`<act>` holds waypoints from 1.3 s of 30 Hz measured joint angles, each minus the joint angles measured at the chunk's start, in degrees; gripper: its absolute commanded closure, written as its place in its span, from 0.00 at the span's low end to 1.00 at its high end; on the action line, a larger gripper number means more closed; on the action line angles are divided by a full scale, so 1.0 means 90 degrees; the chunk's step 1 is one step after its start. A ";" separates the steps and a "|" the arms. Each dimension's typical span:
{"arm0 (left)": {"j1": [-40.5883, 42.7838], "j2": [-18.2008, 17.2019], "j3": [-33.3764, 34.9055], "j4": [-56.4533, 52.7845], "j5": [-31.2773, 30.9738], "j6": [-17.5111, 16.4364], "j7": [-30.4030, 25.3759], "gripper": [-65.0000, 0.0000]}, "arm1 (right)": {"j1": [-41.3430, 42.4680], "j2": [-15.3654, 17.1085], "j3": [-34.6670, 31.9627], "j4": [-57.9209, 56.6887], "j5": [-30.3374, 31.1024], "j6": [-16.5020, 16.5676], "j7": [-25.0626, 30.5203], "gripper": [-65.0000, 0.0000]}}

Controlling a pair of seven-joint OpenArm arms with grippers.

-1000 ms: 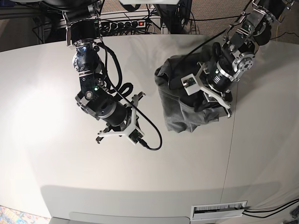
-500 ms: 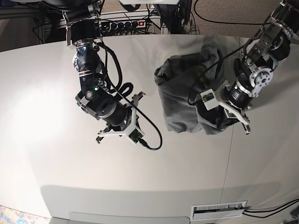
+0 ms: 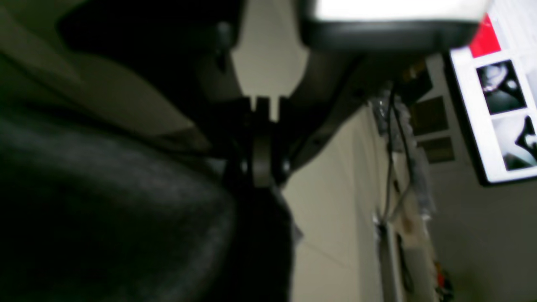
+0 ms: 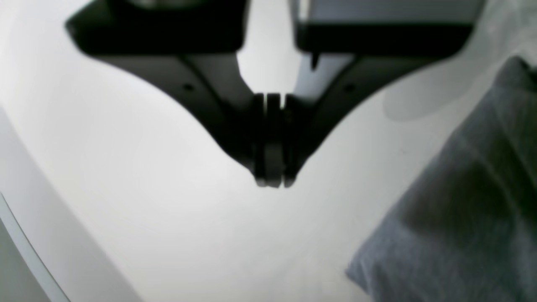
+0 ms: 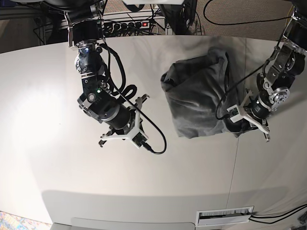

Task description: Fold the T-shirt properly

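Pinching the T-shirt [image 5: 194, 96] at its lower corner, left gripper [image 5: 238, 125] has its fingers clamped tight on cloth, probably to drag it flat. Shirt lies bunched mid-table [image 5: 48, 96]. Right gripper [image 5: 122, 136] sits beside the shirt, pressed together, empty.

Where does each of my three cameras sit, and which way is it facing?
Base: overhead, looking down at the table, the T-shirt and both arms.
Left wrist: on the left arm, looking along shut jaws of the left gripper pinching dark cloth.
Right wrist: on the right arm, looking down past the shut right gripper at bare table.
Shared: the T-shirt shows in all three views.
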 measured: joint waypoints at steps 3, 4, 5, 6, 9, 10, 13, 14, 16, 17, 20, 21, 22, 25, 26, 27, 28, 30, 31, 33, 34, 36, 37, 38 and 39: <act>-0.0100 0.0007 0.0010 -0.0384 0.0002 0.0002 0.0007 1.00 | 0.0000 0.0000 0.0000 0.0000 0.0000 0.0000 0.0000 1.00; -0.0119 0.0007 0.0010 -0.0483 -0.0002 0.0005 -0.0019 1.00 | 0.0000 0.0000 0.0000 0.0000 -0.0002 0.0000 0.0000 1.00; -0.0143 0.0010 0.0010 -0.0573 0.0000 0.0012 -0.0046 1.00 | 0.0000 0.0000 0.0000 0.0000 0.0000 0.0000 0.0002 1.00; -0.0153 0.0007 0.0012 -0.0622 0.0002 0.0051 -0.0066 1.00 | 0.0000 0.0000 0.0000 0.0000 0.0000 0.0000 0.0002 1.00; -0.0168 0.0010 0.0010 -0.0636 -0.0073 0.0092 -0.0063 0.93 | 0.0000 0.0000 0.0000 0.0000 0.0000 0.0000 0.0007 1.00; -0.0168 0.0012 0.0010 -0.0634 -0.0085 0.0097 -0.0061 0.86 | 0.0000 0.0000 0.0000 0.0000 0.0019 0.0000 0.0015 1.00; -0.0163 0.0012 0.0017 -0.0559 -0.0114 0.0512 0.0041 0.68 | 0.0000 0.0002 0.0000 0.0000 0.0432 -0.0002 0.0194 1.00; -0.0165 0.0010 0.0017 -0.0481 -0.0112 0.0690 0.0136 0.66 | 0.0000 0.0000 0.0000 0.0000 0.0580 0.0000 0.0272 1.00; -0.0168 0.0010 0.0017 -0.0253 -0.0007 0.1073 0.0471 0.66 | 0.0000 -0.0017 -0.0007 0.0000 0.0680 -0.0002 0.0325 1.00; -0.0168 0.0012 0.0017 -0.0107 0.0148 0.1241 0.0719 0.66 | 0.0000 -0.0017 -0.0007 0.0000 0.0687 -0.0005 0.0347 1.00; -0.0168 0.0010 0.0017 0.0413 0.0648 0.1664 0.1520 0.66 | 0.0000 -0.0034 -0.0005 -0.0002 0.0843 -0.0015 0.0391 1.00; -0.0168 0.0007 0.0017 0.0605 0.0716 0.1749 0.1693 0.66 | 0.0000 -0.0087 -0.0005 0.0000 0.0848 -0.0022 0.0398 1.00; -0.0170 0.0007 0.0015 0.0811 0.0702 0.1785 0.1836 0.66 | -0.0002 -0.0153 -0.0005 0.0000 0.0843 -0.0024 0.0415 1.00; -0.0066 0.0002 0.0015 0.1530 0.0595 0.1809 0.2008 0.66 | 0.0000 -0.0364 -0.0005 0.0000 0.0867 -0.0015 0.0466 1.00; 0.0024 0.0005 0.0015 0.1800 0.0449 0.1819 0.2011 0.66 | 0.0000 -0.0415 -0.0005 0.0000 0.0872 -0.0007 0.0471 1.00; 0.0121 0.0007 0.0015 0.2052 0.0313 0.1795 0.1982 0.66 | 0.0000 -0.0444 -0.0007 0.0000 0.0855 -0.0002 0.0486 1.00; 0.0233 0.0007 0.0017 0.2266 0.0287 0.1763 0.1950 0.66 | 0.0000 -0.0464 -0.0005 0.0000 0.0828 -0.0002 0.0483 1.00; 0.0379 0.0007 0.0017 0.2477 0.0238 0.1732 0.1923 0.66 | 0.0000 -0.0461 -0.0005 0.0000 0.0753 -0.0005 0.0459 1.00; 0.0425 0.0007 0.0017 0.2484 0.0233 0.1734 0.1923 0.66 | 0.0000 -0.0459 -0.0005 0.0000 0.0714 -0.0005 0.0457 1.00; 0.0483 0.0005 0.0017 0.2399 0.0221 0.1736 0.1899 0.66 | 0.0000 -0.0461 -0.0005 0.0000 0.0675 -0.0002 0.0379 1.00; 0.0495 0.0002 0.0015 0.2317 0.0219 0.1736 0.1838 0.66 | 0.0000 -0.0461 -0.0005 0.0000 0.0685 -0.0002 0.0386 1.00; 0.0498 0.0002 0.0015 0.2106 0.0223 0.1736 0.1620 0.66 | 0.0000 -0.0464 -0.0005 0.0000 0.0685 0.0000 0.0362 1.00; 0.0498 0.0005 0.0017 0.1972 0.0226 0.1736 0.1440 0.66 | 0.0000 -0.0461 -0.0005 -0.0002 0.0685 -0.0002 0.0359 1.00; 0.0498 0.0005 0.0017 0.1802 0.0233 0.1736 0.1205 0.66 | 0.0002 -0.0461 -0.0005 0.0000 0.0685 -0.0002 0.0340 1.00; 0.0481 0.0007 0.0017 0.1593 0.0245 0.1736 0.0993 0.66 | 0.0000 -0.0461 -0.0005 0.0000 0.0687 -0.0005 0.0321 1.00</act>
